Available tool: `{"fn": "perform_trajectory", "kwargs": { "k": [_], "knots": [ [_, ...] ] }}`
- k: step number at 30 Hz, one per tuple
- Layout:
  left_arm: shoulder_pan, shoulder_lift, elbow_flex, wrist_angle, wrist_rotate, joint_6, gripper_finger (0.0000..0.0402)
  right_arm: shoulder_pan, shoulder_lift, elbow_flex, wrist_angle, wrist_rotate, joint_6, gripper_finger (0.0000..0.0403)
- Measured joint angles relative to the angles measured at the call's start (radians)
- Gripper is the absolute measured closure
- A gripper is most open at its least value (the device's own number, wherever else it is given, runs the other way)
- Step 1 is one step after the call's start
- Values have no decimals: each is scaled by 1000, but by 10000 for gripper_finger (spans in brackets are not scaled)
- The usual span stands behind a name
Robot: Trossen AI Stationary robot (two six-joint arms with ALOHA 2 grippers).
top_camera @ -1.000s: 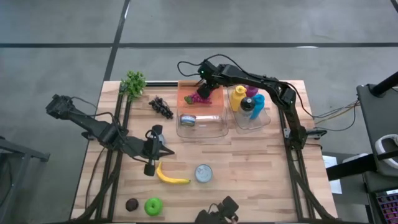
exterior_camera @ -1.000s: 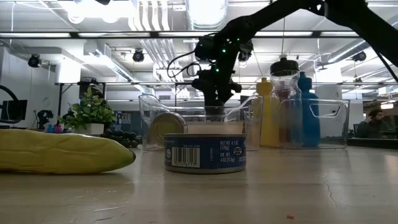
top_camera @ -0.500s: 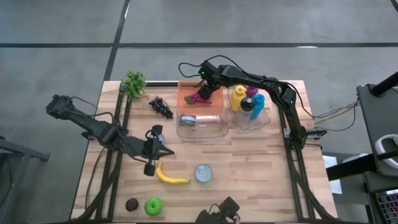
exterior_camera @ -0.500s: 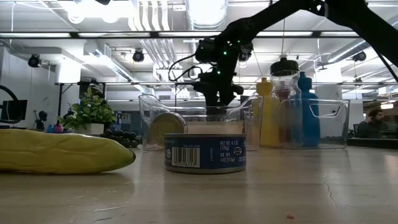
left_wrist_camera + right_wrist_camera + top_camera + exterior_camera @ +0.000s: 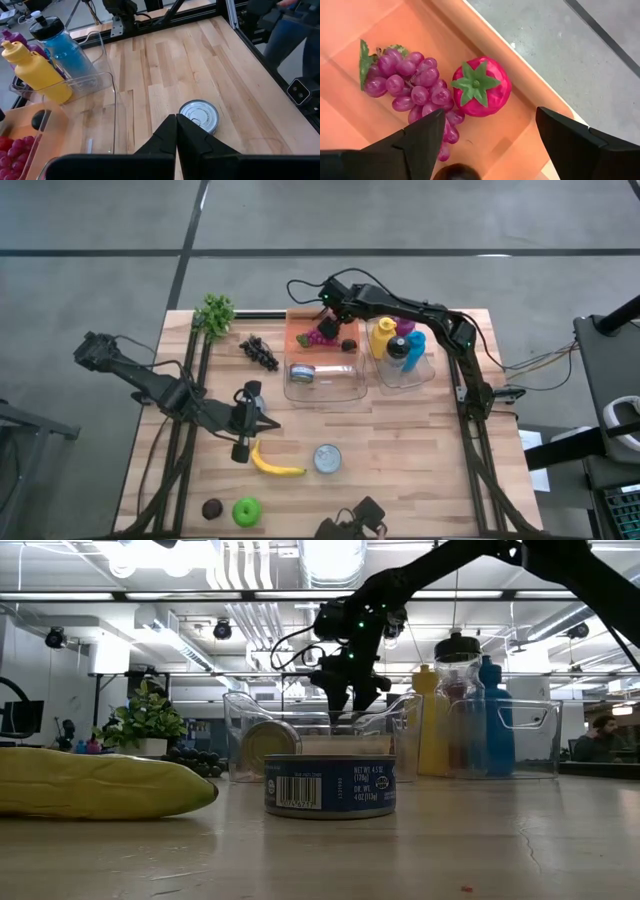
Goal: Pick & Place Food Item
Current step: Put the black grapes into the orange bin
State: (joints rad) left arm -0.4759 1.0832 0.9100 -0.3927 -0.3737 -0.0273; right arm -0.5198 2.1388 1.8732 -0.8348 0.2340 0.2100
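Seen from above: a wooden slatted table (image 5: pixel 400 440) on a grey floor. At the far edge, a clear plastic bin with an orange tray (image 5: pixel 303 332) holding a bunch of purple plastic grapes (image 5: pixel 323 337) and a small dark round item (image 5: pixel 348 346) just beside it, newly there compared with a second ago. Right gripper (image 5: pixel 330 320) poised over the grapes, fingers spread wide, holding nothing; a second ago narrower and slightly higher. Left gripper (image 5: pixel 243 430) parked at mid-table, fingers pressed together and empty, beside a yellow banana (image 5: pixel 272 464). Nearby, a silver tin can (image 5: pixel 327 458), a green apple (image 5: pixel 246 511), and coloured bottles in a second clear bin (image 5: pixel 400 345).

At table height: tin can with barcode label (image 5: pixel 330 786) in front, banana (image 5: pixel 100 785) to its side, right gripper (image 5: pixel 348 695) hanging spread above the clear bin (image 5: pixel 320 735). Behind, an office with ceiling strip lights.

Left wrist: closed dark fingers (image 5: pixel 176 137) over bare wood, the silver can (image 5: pixel 199 115) just ahead, yellow and blue bottles (image 5: pixel 45 65) farther off.

Right wrist: two dark fingers (image 5: pixel 420 140) wide apart, framing purple grapes (image 5: pixel 412 87) touching a pink-red plastic strawberry with green leaves (image 5: pixel 481 87) on the orange tray (image 5: pixel 350 65); a dark round shape at the lower edge, too cropped to identify.
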Motion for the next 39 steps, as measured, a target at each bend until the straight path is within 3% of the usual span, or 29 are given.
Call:
{"fn": "perform_trajectory", "kwargs": {
  "k": [16,26,39],
  "knots": [
    [0,0,0,-3,0,0,393,119,-188,2,3,9,-32,87],
    [0,0,0,-1,0,0,393,291,-303,2,-2,158,-78,120],
    [0,0,0,1,0,0,393,558,-416,-80,-90,177,-53,177]
  ]
}}
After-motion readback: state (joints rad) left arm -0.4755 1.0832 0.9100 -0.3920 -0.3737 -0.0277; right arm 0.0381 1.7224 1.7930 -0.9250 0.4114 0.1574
